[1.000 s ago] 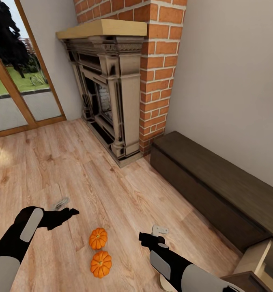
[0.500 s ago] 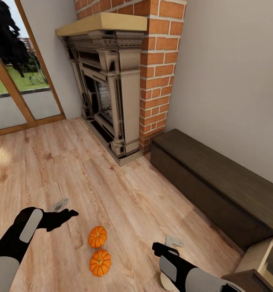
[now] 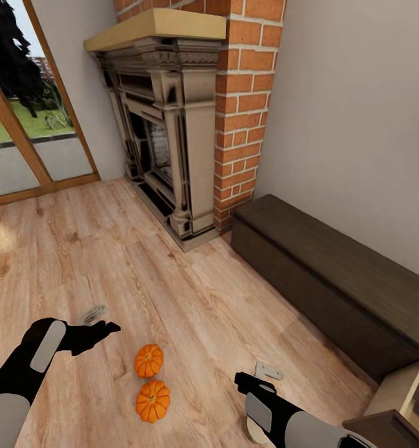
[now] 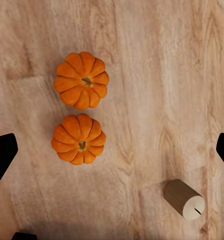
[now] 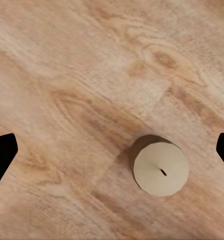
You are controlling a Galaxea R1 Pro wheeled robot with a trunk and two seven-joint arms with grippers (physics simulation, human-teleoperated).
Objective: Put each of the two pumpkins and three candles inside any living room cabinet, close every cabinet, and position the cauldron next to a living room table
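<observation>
Two pumpkins sit on the wood floor [image 3: 190, 298] at the lower centre of the head view, nearly touching: the far pumpkin [image 3: 149, 361] just above the near pumpkin [image 3: 153, 401]. In the left wrist view the same pair shows in the upper left half, with a tan candle [image 4: 184, 199] upright on the floor toward the lower right, well apart from them.

The left gripper [image 3: 100, 323] hangs at the lower left of the head view, left of the pumpkins; its fingers are spread wide (black tips show at both side edges of the left wrist view) and hold nothing. The right gripper [image 3: 256, 376] is at the lower right of centre, above the floor; its fingers are likewise wide apart and empty, and in the right wrist view the candle lies between them, lower right of centre, wick slit facing the camera.

The cabinet [image 3: 321, 280] runs along the right wall, one front open at the lower right, its far end near the brick fireplace [image 3: 190, 118]. A glass door [image 3: 22, 130] fills the upper left.
</observation>
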